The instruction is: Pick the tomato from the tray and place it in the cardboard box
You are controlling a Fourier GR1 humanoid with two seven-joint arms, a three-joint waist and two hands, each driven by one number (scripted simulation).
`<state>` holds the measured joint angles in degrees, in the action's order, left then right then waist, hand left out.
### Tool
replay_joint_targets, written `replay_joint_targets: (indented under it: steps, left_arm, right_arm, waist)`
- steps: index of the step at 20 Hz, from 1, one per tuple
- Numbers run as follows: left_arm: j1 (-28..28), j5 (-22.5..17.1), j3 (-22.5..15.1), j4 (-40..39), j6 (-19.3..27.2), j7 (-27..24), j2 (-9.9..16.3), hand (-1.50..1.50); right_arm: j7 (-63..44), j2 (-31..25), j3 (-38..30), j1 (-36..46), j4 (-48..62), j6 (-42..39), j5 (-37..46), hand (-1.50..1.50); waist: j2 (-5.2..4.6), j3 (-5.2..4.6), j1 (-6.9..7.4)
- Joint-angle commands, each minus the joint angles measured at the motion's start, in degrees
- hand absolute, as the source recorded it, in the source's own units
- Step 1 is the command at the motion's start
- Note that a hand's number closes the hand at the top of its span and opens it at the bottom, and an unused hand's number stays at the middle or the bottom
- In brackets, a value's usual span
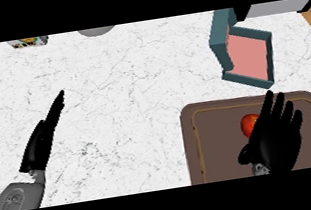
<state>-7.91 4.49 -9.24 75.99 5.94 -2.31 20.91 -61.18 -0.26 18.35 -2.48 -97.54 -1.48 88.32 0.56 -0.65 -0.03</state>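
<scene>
Bright, even light — faint shadows.

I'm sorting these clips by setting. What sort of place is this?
Probably a kitchen counter: a white marble-patterned top with wood at its edges, a brown tray holding a tomato, and a teal box with a pink inside beside it.

- Tray (213, 169) at the counter's (125, 81) near right.
- Tomato (249, 124) on the tray, partly hidden.
- Box (244, 51), possibly tilted, just behind the tray.
</scene>
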Motion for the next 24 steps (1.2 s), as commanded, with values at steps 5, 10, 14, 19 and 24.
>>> replay_joint_targets:
  steps: [5, 10, 14, 19, 24]
  left_arm:
    - [-1.11, 0.97, 1.94, 1.28, -1.08, 3.39, -1.82, 0.00]
    - [-1.23, 1.22, 3.19, -2.86, -3.04, -2.22, -0.60, 0.00]
    - [0.34, 3.05, 1.80, -0.92, -0.88, -1.02, -3.10, 0.00]
    - [-0.78, 3.95, 1.98, 1.74, -0.99, 2.85, -3.63, 0.00]
    - [-1.22, 2.81, 3.06, 0.22, -4.28, 0.10, -2.02, 0.00]
  right_arm:
    - [-1.81, 0.24, -1.00, 0.54, 4.32, 1.36, -2.56, -1.50]
    - [0.45, -2.24, 0.46, 1.21, 8.16, 2.48, 6.64, 1.50]
    - [-1.51, -0.94, 0.96, 5.10, 12.71, 5.81, 12.64, 1.50]
    - [-1.14, -2.55, 0.38, 3.98, 7.13, 2.32, 15.26, 1.50]
    - [1.26, 0.21, 3.44, 18.45, 16.18, -3.50, 9.13, 1.50]
  waist:
    - [-0.55, 0.66, 0.04]
    - [-0.64, 0.62, -0.02]
    - [-0.61, 0.64, 0.32]
    - [-0.43, 0.65, 0.13]
    - [-0.94, 0.65, 1.83]
